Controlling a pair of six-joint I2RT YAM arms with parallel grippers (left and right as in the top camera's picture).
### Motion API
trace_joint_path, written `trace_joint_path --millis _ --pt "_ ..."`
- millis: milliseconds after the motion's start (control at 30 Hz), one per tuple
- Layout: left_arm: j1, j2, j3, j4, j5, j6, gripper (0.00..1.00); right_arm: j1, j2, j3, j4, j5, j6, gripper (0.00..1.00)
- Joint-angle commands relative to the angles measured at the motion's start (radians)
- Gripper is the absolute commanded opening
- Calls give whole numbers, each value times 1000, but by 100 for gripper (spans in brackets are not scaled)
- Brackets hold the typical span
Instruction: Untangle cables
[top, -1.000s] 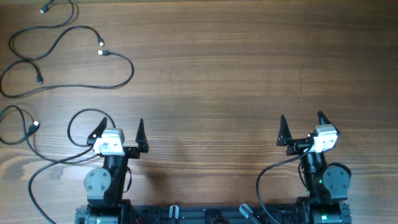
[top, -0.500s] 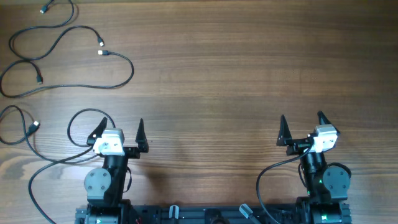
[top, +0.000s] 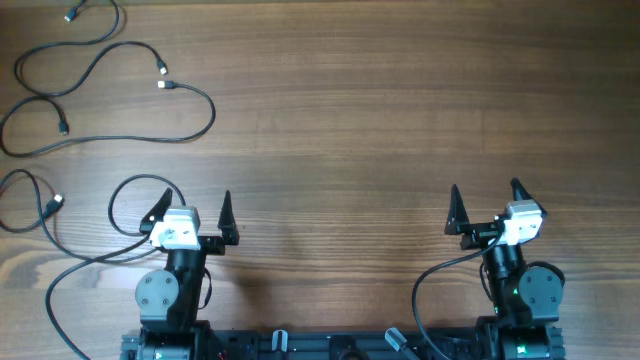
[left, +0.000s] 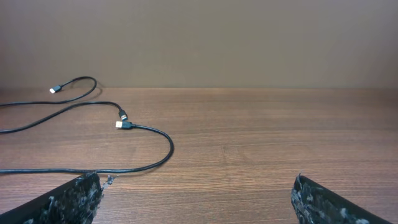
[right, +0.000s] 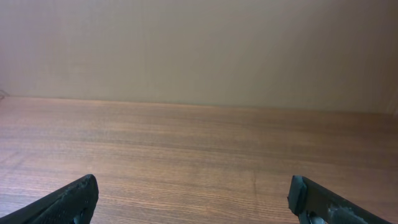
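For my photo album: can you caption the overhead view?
The left gripper and right gripper sit open while black cables lie in loose loops on the wooden table's far-left side.

Both arms sit folded low over their bases, left arm (top: 162, 290) and right arm (top: 524, 285) well apart, wrists pointing forward. Left gripper (top: 196, 197) has its jaws spread wide with nothing between the fingers, and right gripper (top: 484, 186) is the same. In each wrist view only the dark fingertips show, one at each bottom corner.
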Motion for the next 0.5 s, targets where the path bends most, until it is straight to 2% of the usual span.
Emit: trace_joint_path --millis 0,467 --pt "2 -11 -5 -4 -10 1 100 3 -5 -1 1 6 -16 100" --pt "2 -11 -5 -5 -10 1 100 3 -12 -1 2 10 -16 100"
